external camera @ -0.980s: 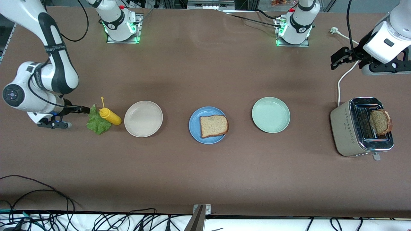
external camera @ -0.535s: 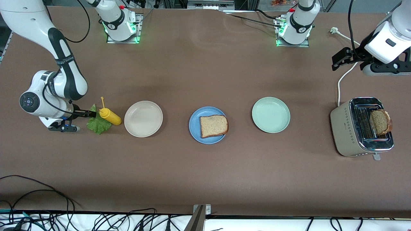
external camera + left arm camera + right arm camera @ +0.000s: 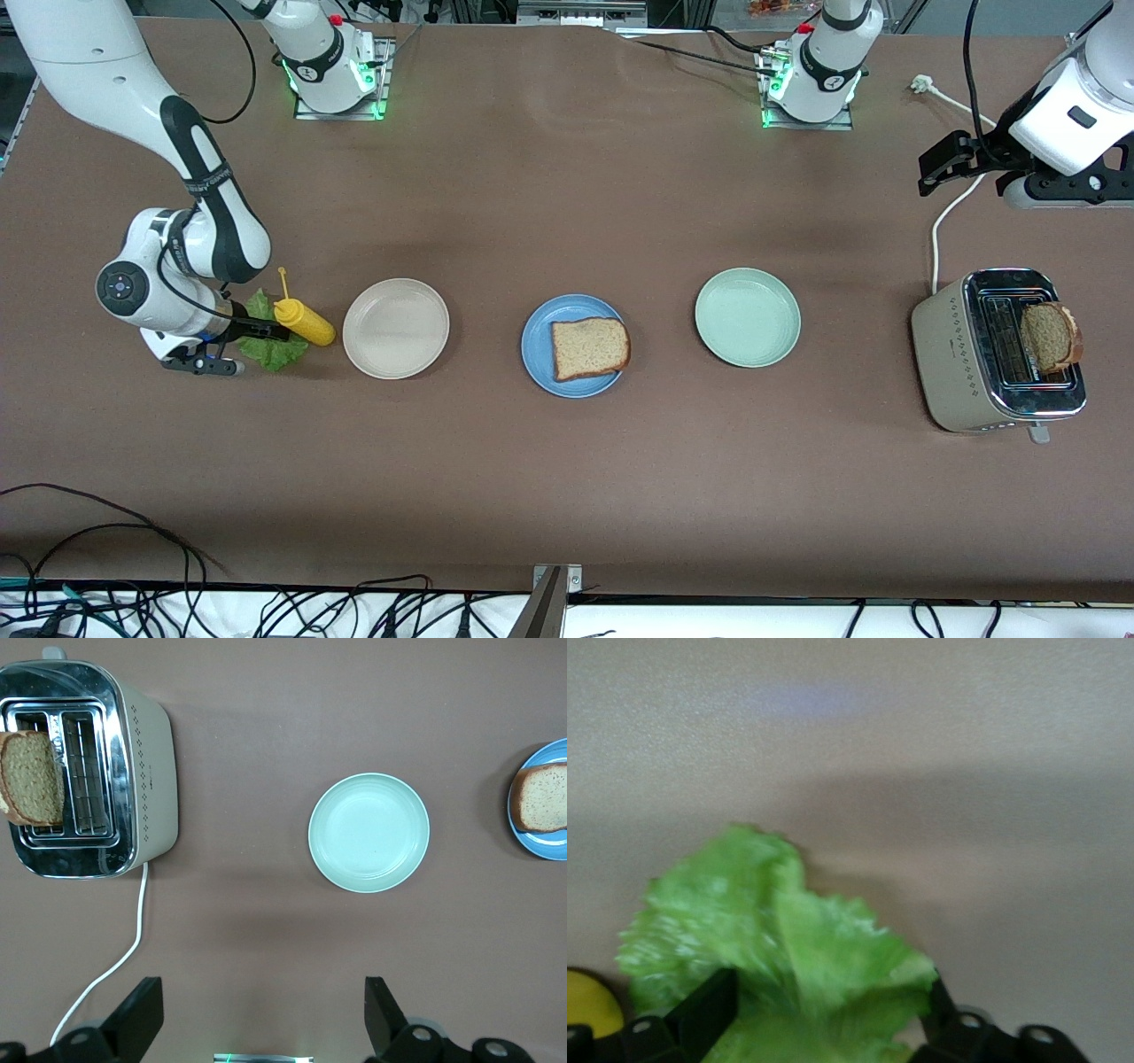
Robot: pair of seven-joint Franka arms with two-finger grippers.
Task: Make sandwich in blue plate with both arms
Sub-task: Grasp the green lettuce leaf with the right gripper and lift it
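green lettuce leaf (image 3: 780, 966) lay between the right gripper's (image 3: 824, 1014) wide fingers — poised to pinch it; left gripper (image 3: 261, 1019) waited wide over the counter (image 3: 567, 487).

— Where do the plates sit?
— Three in a row across the table: the plate with a bread slice (image 3: 590, 347) on it (image 3: 539, 354) lies between two others (image 3: 395, 328) (image 3: 747, 317).
— And at the table's ends?
— Toward the right arm's end, a lettuce leaf (image 3: 270, 347) touches a squeeze bottle (image 3: 304, 322). Toward the left arm's end, a toaster (image 3: 948, 350) holds a second slice (image 3: 1049, 335) upright in one slot.
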